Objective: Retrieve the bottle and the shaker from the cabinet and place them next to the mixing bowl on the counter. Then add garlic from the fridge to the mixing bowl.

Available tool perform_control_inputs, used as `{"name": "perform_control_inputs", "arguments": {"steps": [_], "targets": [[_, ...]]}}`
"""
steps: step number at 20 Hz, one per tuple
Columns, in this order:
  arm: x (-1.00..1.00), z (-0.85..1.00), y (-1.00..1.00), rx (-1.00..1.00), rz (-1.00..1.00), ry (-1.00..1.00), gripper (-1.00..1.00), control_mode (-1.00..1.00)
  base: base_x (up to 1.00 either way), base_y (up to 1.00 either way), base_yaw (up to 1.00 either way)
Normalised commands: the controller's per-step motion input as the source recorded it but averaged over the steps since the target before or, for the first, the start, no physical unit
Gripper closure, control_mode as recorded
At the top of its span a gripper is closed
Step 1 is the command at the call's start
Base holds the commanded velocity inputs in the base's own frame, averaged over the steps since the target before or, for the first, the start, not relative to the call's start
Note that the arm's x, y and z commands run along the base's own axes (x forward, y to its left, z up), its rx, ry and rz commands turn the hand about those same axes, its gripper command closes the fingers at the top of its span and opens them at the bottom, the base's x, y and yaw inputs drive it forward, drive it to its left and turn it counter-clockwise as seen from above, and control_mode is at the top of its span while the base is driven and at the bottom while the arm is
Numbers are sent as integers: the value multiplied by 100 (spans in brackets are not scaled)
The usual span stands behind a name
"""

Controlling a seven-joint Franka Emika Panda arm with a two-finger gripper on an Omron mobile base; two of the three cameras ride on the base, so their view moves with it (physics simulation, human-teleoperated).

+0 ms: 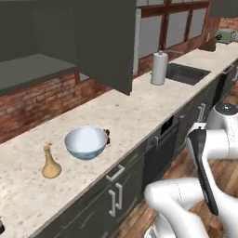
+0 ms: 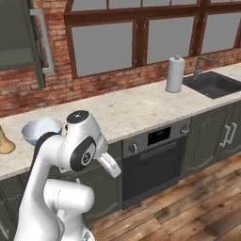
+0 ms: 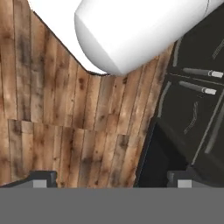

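On the beige counter [image 1: 139,111] stands the mixing bowl [image 1: 86,142], white inside and pale blue outside. The tan bottle [image 1: 51,163] is upright just left of it. A small dark shaker [image 1: 107,137] peeks out against the bowl's right side. Bowl [image 2: 41,131] and bottle [image 2: 4,141] also appear at the left edge of the right base view. Above them the cabinet [image 1: 32,69] is open, its shelf bare and its door [image 1: 107,42] swung out. My gripper [image 3: 113,179] is open and empty, high over the wooden floor in front of the dark drawers. The fridge and garlic are out of view.
A paper towel roll [image 1: 159,68] stands beside the sink [image 1: 186,73] further right along the counter. An oven [image 2: 155,160] sits under the counter. My folded arm [image 1: 204,158] is in front of the drawers. Wooden floor [image 2: 197,207] stretches to the right.
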Motion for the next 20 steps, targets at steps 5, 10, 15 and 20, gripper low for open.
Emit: {"name": "perform_control_inputs", "arguments": {"steps": [5,10,15,20], "targets": [[0,0,0,0,0,0,-100,100,-10,-30,-52],[0,0,0,0,0,0,-100,100,13,-38,-58],[0,0,0,0,0,0,-100,100,16,-67,-68],[0,0,0,0,0,0,-100,100,34,-68,-55]]}}
